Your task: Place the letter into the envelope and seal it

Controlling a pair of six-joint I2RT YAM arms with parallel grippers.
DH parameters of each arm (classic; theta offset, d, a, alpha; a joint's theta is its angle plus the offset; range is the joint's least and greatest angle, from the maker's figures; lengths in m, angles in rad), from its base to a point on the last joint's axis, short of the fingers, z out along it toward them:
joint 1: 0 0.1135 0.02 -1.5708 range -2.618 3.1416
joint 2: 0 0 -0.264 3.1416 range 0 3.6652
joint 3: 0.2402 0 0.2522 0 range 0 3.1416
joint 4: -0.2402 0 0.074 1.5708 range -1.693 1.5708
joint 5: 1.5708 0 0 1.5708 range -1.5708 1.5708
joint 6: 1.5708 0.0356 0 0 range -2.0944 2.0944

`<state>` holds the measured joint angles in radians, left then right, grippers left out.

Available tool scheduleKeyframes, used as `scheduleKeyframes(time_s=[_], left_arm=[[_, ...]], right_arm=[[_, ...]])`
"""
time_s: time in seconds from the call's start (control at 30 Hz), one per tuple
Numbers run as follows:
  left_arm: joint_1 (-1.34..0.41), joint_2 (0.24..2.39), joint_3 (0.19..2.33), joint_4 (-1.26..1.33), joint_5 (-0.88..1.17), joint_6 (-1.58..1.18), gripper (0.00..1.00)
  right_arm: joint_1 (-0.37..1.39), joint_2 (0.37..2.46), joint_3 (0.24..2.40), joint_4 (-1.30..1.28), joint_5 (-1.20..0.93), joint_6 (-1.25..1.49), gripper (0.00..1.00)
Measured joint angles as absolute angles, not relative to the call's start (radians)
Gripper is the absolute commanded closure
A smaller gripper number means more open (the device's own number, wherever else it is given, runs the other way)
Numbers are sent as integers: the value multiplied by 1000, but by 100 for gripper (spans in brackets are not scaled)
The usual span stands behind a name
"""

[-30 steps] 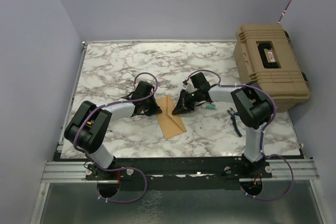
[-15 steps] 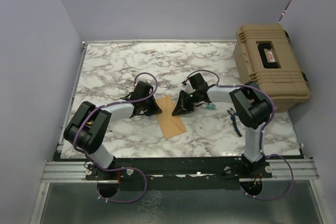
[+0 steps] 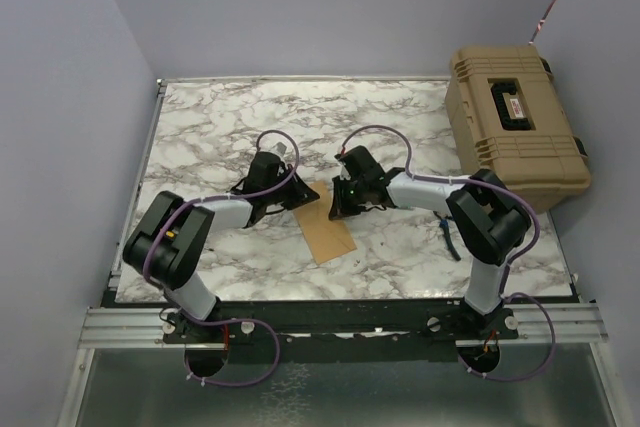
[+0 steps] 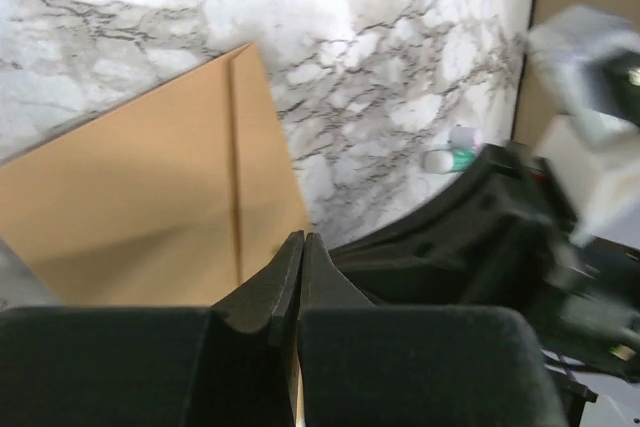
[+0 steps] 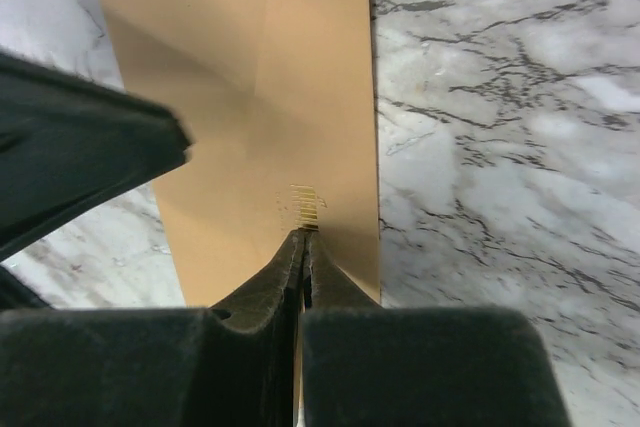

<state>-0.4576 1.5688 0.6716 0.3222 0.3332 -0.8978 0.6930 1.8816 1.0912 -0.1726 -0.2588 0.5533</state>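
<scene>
Both my arms reach low and inward over the table point(image 3: 200, 127). Left gripper point(image 4: 301, 239): fingers pressed together, tips at the envelope point(image 4: 140, 197) edge. Right gripper point(image 5: 303, 235): also closed tight, tips on the envelope. Can't tell if either pinches paper. Envelope lies flat mid-table between the grippers.

One high overview, two close wrist views.
The top camera looks down from above the near edge toward the far wall, covering the whole table point(image 3: 220, 117); both wrist cameras hover close over the envelope point(image 3: 325, 229), shared by all three.
</scene>
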Motion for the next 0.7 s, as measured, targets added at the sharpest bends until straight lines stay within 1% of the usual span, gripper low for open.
scheduleKeyframes(time_s=[0.1, 0.2, 0.47, 0.7], left_arm=[[-451, 1670, 671, 375, 363, -916, 100], [-452, 1722, 671, 391, 389, -924, 100], [-452, 1750, 671, 489, 467, -955, 100], [-452, 1770, 671, 558, 469, -984, 100]], right_arm=[[701, 1860, 1077, -167, -202, 518, 97], [712, 1848, 1068, -160, -165, 481, 98], [750, 1844, 1074, -162, -107, 418, 98], [768, 1842, 1077, -166, -59, 410, 99]])
